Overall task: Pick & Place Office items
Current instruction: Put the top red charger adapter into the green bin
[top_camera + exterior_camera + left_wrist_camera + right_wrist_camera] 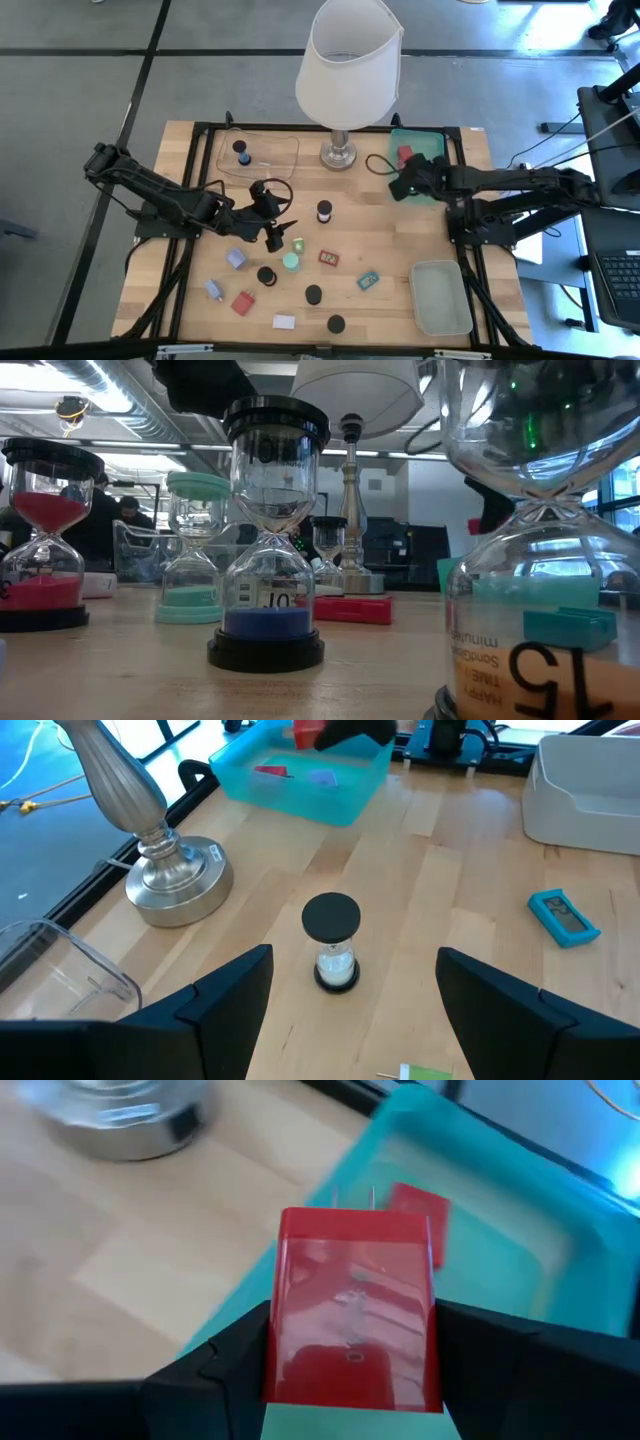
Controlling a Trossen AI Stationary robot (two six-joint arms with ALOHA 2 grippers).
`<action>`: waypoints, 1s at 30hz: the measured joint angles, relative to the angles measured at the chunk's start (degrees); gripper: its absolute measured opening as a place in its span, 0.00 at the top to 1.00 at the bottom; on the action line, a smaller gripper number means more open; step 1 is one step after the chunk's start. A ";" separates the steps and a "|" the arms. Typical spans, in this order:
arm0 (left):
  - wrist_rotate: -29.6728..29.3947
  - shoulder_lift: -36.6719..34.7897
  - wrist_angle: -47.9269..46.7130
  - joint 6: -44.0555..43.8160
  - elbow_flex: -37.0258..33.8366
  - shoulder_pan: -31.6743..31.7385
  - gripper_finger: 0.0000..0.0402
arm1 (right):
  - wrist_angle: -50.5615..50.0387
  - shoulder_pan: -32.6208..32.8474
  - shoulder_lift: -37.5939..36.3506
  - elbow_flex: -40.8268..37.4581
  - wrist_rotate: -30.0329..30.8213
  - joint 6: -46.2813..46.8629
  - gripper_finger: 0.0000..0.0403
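Note:
My right gripper (403, 172) is shut on a red block (350, 1280) with two metal prongs, at the near-left rim of the teal tray (430, 148). A second red piece (420, 1205) lies inside that tray. My left gripper (280, 215) is open near the table's middle. Its fingers point at a small black-capped sand timer (332, 942) that stands upright on the wood, apart from them. More small pieces lie scattered toward the near edge: black caps (313, 294), a red tag (328, 257), a teal tag (368, 281), a lavender block (236, 259) and a white block (284, 321). My right gripper pinches the red block between its two fingers (225, 1365), which lie on two opposite side faces (285, 1330). The pronged end (352, 1200) points away from the wrist. The block is lifted clear and hangs over the teal tray's rim.
The big lamp (345, 70) stands at the far middle, and its metal base (175, 880) is just beyond my left gripper. A clear tray (258, 155) at far left holds a black-capped piece. A grey tray (440, 295) sits at near right. Sand timers crowd the low view.

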 joint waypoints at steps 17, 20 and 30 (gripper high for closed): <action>-0.01 0.00 0.02 -0.02 0.00 0.00 0.31 | 7.43 -10.81 0.61 -6.61 8.28 0.53 0.47; -0.01 0.00 0.02 -0.02 0.00 0.00 0.31 | 10.72 -13.21 0.61 -8.23 8.13 0.47 0.47; -0.01 0.00 0.01 -0.02 0.00 0.00 0.31 | 25.39 -19.33 3.52 -10.32 1.84 -3.91 0.47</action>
